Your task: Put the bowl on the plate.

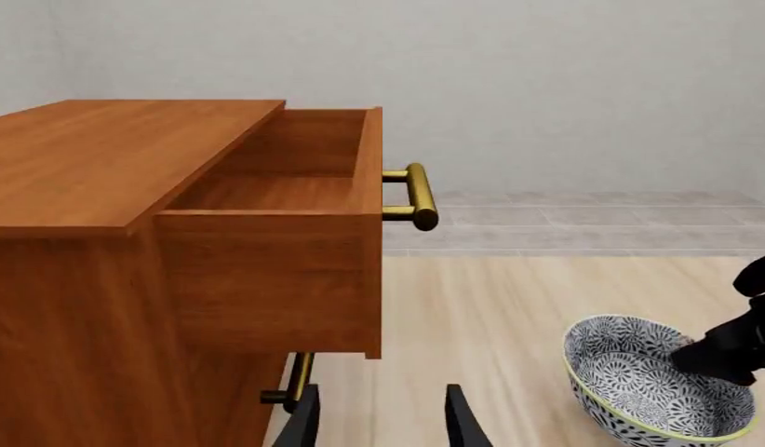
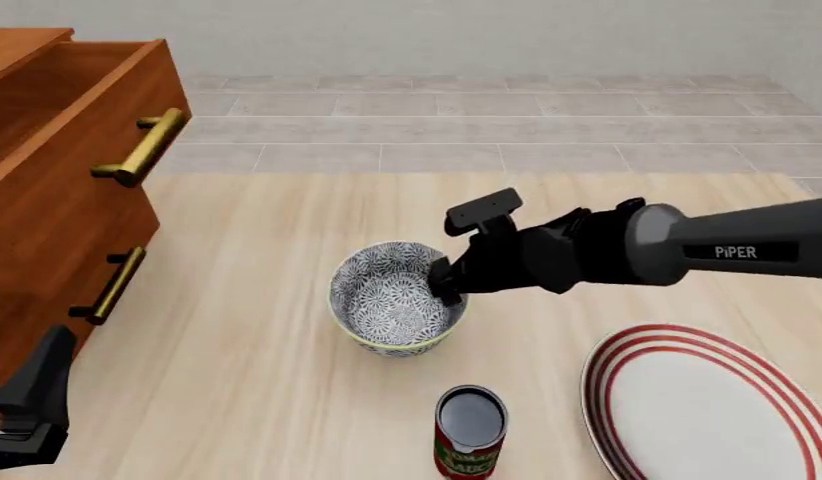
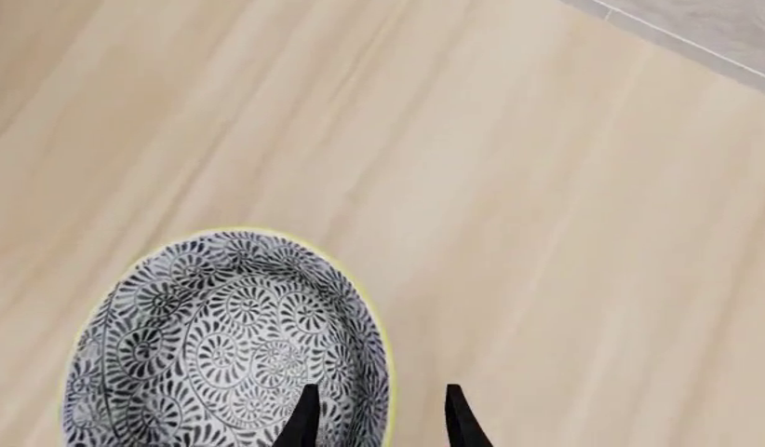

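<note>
Right tool [image 2: 445, 283] astride upright bowl [image 2: 388, 303] rim

A pale wood table [image 2: 251, 370] carries everything. A wooden cabinet [image 2: 51, 190] stands at its left edge. The patterned bowl [image 2: 391, 300] sits near the middle, a can [image 2: 469, 432] by the near edge, and a red-ringed plate [image 2: 711, 405] at the near right corner.

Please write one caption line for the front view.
Right hand at the bowl rim, beside the can and plate.

Plate [image 2: 711, 410] cut by frame edge; can [image 2: 469, 434] base cropped.
</note>
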Tool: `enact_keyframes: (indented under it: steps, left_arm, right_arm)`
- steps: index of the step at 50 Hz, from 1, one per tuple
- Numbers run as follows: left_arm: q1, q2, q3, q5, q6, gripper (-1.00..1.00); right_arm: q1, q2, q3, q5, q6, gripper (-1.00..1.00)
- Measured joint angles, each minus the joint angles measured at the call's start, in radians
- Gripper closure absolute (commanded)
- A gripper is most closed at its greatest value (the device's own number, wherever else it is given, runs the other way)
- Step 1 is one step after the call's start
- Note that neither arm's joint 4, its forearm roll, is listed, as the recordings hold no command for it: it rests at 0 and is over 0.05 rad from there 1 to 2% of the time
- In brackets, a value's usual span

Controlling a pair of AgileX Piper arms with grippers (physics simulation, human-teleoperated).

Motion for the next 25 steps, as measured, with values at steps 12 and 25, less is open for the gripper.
enact_keyframes:
  steps: [12,25]
  left_arm:
    - [0.0,0.0,0.0,0.0,0.0,-1.0]
    - [0.0,0.0,0.0,0.0,0.0,-1.0]
  right_arm:
    - [0.017,0.023,0.021,-0.02,0.013,-1.0]
    - [0.027,0.047,0.038,-0.041,0.021,1.0]
